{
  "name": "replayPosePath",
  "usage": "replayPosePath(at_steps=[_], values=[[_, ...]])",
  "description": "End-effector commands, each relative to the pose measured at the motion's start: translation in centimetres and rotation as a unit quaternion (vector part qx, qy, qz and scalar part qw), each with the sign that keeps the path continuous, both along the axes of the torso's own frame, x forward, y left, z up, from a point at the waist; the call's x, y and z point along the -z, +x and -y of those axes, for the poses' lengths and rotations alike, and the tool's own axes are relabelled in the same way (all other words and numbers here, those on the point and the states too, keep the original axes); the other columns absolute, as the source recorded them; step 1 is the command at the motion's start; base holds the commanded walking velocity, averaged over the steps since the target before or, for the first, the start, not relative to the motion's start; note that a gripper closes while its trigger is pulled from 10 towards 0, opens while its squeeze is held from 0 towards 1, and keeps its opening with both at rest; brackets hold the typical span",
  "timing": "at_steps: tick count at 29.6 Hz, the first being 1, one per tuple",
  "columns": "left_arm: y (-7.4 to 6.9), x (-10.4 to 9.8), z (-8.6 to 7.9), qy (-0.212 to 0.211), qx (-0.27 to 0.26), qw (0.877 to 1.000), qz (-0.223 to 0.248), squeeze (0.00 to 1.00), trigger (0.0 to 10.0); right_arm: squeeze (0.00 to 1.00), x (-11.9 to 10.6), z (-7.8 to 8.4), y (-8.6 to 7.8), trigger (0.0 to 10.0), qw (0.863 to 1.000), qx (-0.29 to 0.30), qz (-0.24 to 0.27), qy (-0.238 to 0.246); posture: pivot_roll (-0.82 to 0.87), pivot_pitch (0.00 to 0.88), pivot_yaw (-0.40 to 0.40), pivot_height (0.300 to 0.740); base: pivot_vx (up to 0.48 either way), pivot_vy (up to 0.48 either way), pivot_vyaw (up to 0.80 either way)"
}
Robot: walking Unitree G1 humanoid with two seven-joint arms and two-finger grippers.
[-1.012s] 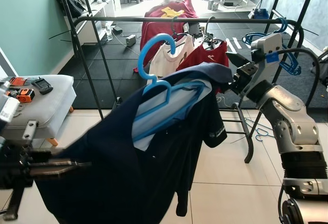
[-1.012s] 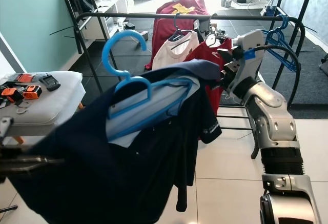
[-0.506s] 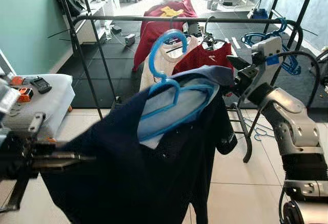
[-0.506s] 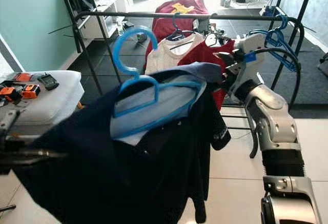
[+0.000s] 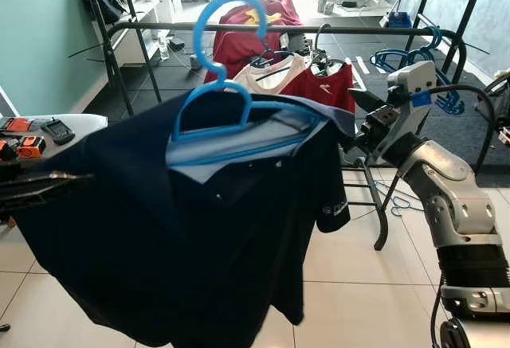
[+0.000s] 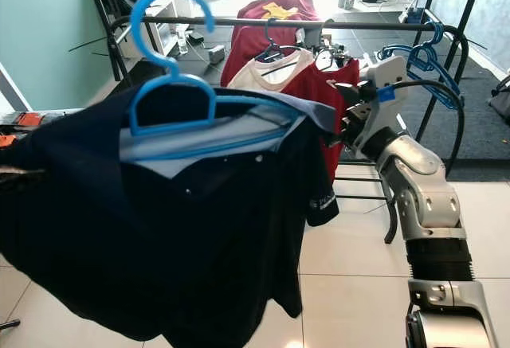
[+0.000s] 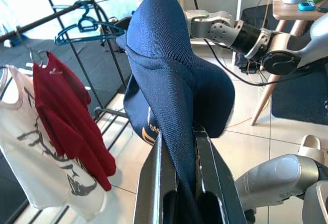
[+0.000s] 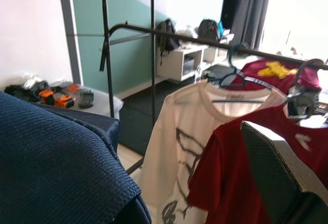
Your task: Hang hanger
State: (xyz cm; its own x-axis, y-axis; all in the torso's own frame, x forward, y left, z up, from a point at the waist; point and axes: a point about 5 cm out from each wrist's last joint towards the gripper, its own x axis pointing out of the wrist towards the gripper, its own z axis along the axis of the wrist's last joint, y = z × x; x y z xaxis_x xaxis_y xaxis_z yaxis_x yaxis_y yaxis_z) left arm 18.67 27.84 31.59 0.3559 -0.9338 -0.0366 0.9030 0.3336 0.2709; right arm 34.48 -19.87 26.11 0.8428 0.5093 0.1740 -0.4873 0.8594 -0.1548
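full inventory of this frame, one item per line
navy shirt: 1, dark blue, on the blue hanger, held up before the rack
blue hanger: 1, light blue, hook raised near the rail
clothes rack: 1, black, behind the shirt
red shirt: 1, red, hanging on the rack
white shirt: 1, white, hanging beside the red shirt
spare hangers: several, blue, at the rack's right end
left end effector: fingers clamped on the shirt's fabric
right end effector: at the shirt's right shoulder

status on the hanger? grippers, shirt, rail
Left gripper shut on navy shirt sleeve. Right gripper at the other shoulder, grip unclear. Blue hanger hook raised, not on rail. Red shirt, white shirt already hanging there.
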Motion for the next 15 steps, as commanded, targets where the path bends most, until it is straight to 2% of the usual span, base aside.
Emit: replayPosePath(at_steps=[1, 2, 5, 10, 11, 13, 14, 15], values=[[-0.3, -0.2, -0.5, 0.020, -0.007, 1.000, 0.019, 0.00, 10.0, 0.00, 1.6, 1.3, 0.3, 10.0, 0.998, 0.035, -0.042, 0.003, -0.10, 0.049, 0.018, 0.740, 0.000, 0.000, 0.00], [0.0, 0.8, -0.3, 0.033, -0.010, 0.999, 0.004, 0.00, 10.0, 0.00, 1.5, 1.2, 0.3, 10.0, 0.999, 0.035, -0.041, 0.005, -0.10, 0.049, 0.016, 0.740, 0.000, 0.000, 0.00], [0.1, 1.3, -0.2, 0.038, -0.012, 0.999, -0.003, 0.00, 10.0, 0.00, 1.4, 1.2, 0.4, 10.0, 0.999, 0.034, -0.040, 0.006, -0.10, 0.049, 0.016, 0.740, 0.000, 0.000, 0.00], [1.2, 1.4, 0.2, 0.001, -0.043, 0.999, 0.026, 0.00, 10.0, 0.00, 1.8, 0.8, 0.2, 10.0, 0.999, 0.026, -0.046, 0.002, -0.11, 0.046, 0.017, 0.740, 0.000, 0.000, 0.00], [1.5, 1.8, 0.0, 0.014, -0.055, 0.998, 0.021, 0.00, 10.0, 0.00, 1.8, 0.8, 0.2, 10.0, 0.999, 0.028, -0.046, 0.003, -0.11, 0.043, 0.019, 0.740, 0.000, 0.000, 0.00], [1.5, 1.8, 0.0, 0.014, -0.055, 0.998, 0.021, 0.00, 10.0, 0.00, 1.8, 0.8, 0.2, 10.0, 0.999, 0.028, -0.046, 0.003, -0.11, 0.043, 0.019, 0.740, 0.000, 0.000, 0.00], [1.8, 2.6, -0.1, 0.041, -0.066, 0.997, 0.004, 0.00, 10.0, 0.00, 1.6, 0.9, 0.2, 10.0, 0.999, 0.031, -0.043, 0.006, -0.11, 0.043, 0.019, 0.740, 0.000, 0.000, 0.00], [1.8, 2.6, -0.1, 0.041, -0.066, 0.997, 0.004, 0.00, 10.0, 0.00, 1.6, 0.9, 0.2, 10.0, 0.999, 0.031, -0.043, 0.006, -0.11, 0.043, 0.019, 0.740, 0.000, 0.000, 0.00]])
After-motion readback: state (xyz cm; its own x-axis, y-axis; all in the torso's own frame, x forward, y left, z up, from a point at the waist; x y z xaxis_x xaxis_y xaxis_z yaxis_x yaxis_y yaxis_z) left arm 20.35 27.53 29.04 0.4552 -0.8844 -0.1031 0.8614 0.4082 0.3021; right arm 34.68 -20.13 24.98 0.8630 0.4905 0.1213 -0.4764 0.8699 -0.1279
